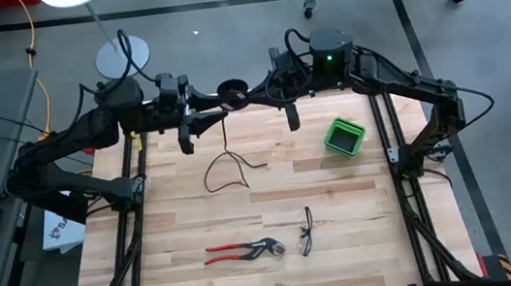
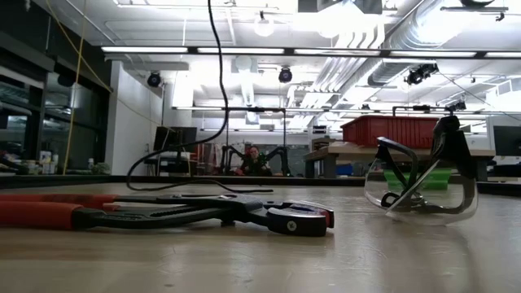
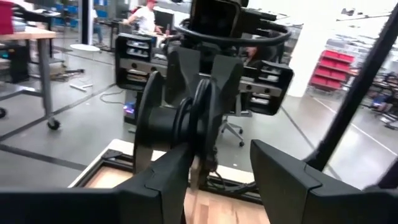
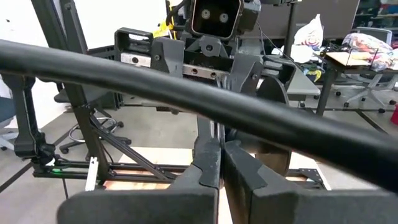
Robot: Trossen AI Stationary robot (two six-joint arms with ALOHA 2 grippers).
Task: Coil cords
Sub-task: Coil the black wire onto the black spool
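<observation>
The left hand [image 1: 210, 109] stood spread beside the reel [image 1: 233, 92], its fingers [image 3: 163, 180] flanking the disc's edge without clearly pinching it. The black reel [image 3: 186, 121] hung above the worktop's [image 1: 341, 201] far edge, its thin cord [image 1: 226, 166] trailing down into a loose loop on the wood. On the reel's other side, the right hand [image 1: 259, 92] pressed its fingers [image 4: 208, 165] together against the disc. No readable writing showed.
</observation>
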